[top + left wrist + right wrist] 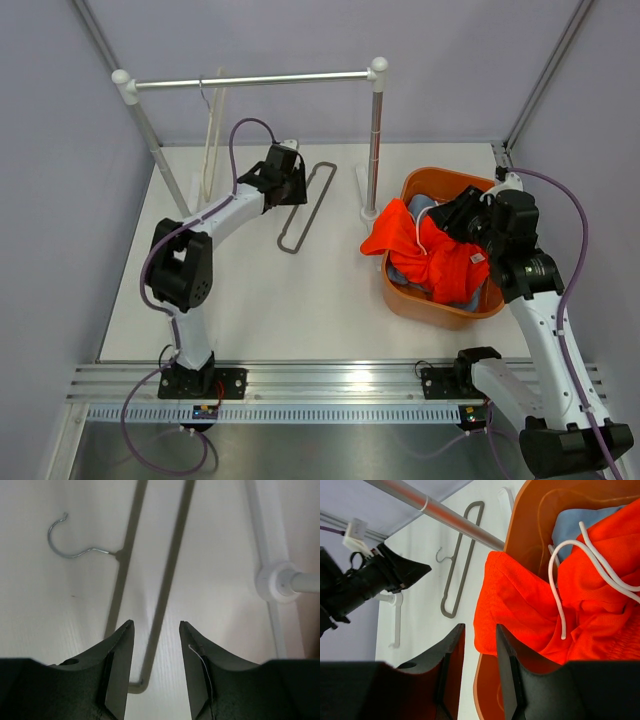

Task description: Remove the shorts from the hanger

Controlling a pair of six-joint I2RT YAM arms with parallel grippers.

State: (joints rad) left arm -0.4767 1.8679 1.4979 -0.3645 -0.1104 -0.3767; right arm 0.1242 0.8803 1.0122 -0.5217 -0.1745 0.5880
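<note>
Two pairs of shorts sit in the orange tub at the right of the surface. The orange shorts are heaped on top, one fold spilling over the tub's left rim, with the white drawstring looped across them. The light blue shorts show only as a patch underneath. A small white tag on the orange cloth is too small to read. The right claw hovers over the heap in the tub, jaws slightly parted with nothing between them. The left claw (jaws spread, empty) hangs over the bare grey hanger, which lies flat on the surface beside the rack
</note>
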